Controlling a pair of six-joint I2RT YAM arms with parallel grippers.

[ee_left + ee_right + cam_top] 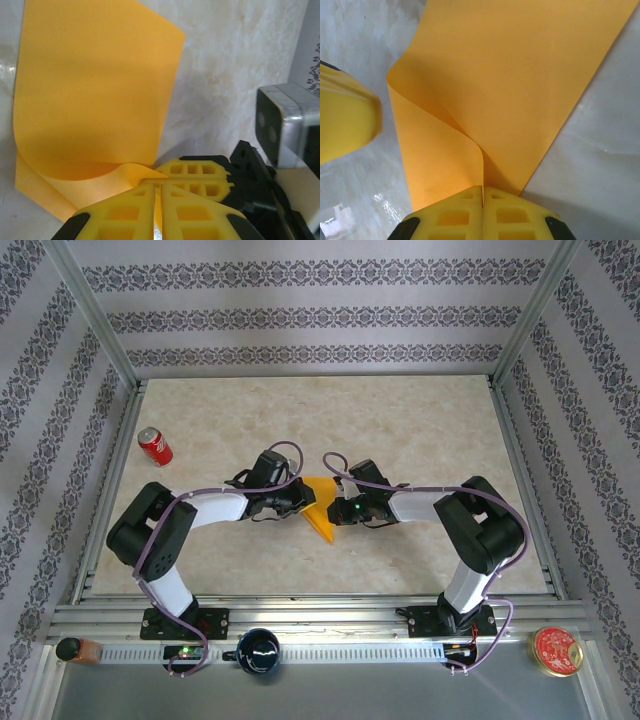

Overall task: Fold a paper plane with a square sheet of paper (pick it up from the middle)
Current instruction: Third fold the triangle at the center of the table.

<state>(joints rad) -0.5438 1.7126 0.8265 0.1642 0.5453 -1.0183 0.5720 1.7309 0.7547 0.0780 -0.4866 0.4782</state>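
Observation:
The square sheet of paper (322,522) is orange-yellow and lies at the table's middle, bent over on itself in a soft curl (95,90). My left gripper (306,502) comes in from the left and is shut on the sheet's near edge (158,200), a strip of paper showing between its yellow fingers. My right gripper (333,510) comes in from the right and is shut on a raised bend of the sheet (482,194). In the left wrist view its fingers (200,176) pinch the paper's corner just beyond mine. A left finger (345,120) shows blurred at the right wrist view's left edge. The paper plane is not made yet.
A red soda can (155,446) stands at the table's left, well away from both arms. On the near ledge sit a small bottle (78,650), a dark round object (258,651) and a red-lidded tin (557,651). Metal frame posts border the marble table (420,430).

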